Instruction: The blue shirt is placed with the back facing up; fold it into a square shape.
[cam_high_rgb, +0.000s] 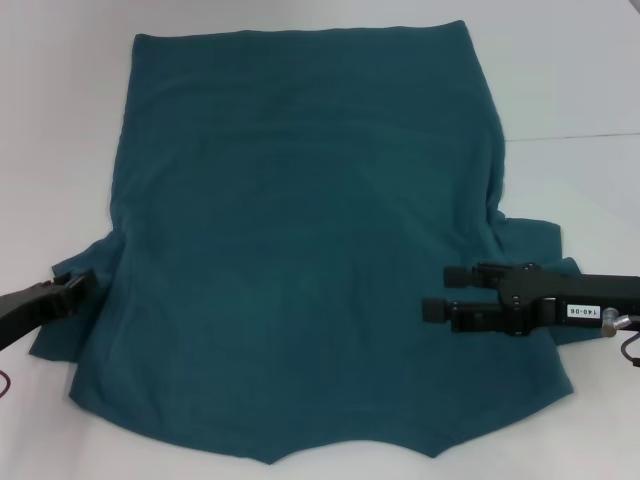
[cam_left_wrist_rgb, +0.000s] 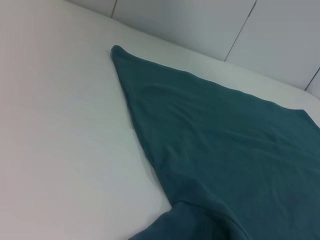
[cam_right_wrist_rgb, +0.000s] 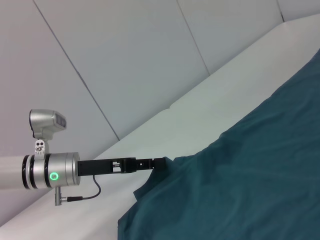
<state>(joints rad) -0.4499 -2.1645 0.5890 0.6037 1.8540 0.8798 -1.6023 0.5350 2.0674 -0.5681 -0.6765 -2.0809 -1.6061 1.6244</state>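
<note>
Two arms: both are reaching in from the sides, one at each sleeve of the blue shirt (cam_high_rgb: 300, 260).
Shirt: it is lying spread flat on the white table (cam_high_rgb: 60, 120), hem at the far edge, sleeves and collar end nearest the robot, filling most of the surface.
Left gripper (cam_high_rgb: 80, 288): it is sitting at the left sleeve edge, tips touching or just over the cloth; whether its fingers are apart or pinching fabric I cannot tell, though the right wrist view shows its black tip (cam_right_wrist_rgb: 159, 163) meeting a raised fold of sleeve.
Right gripper (cam_high_rgb: 437, 292): it is hovering over the shirt body just inside the right sleeve, its two fingers lying parallel with a wide gap, nothing seen between them.
Step in hand: seemingly the sleeve grasp before folding the sides inward.
Doing it well: each gripper is needing to take the sleeve near its outer edge, catching both layers, and to carry it low and straight across so the body is not dragging.
Risk: uneven pulling is likely to be skewing the side lines and spoiling the square.
</note>
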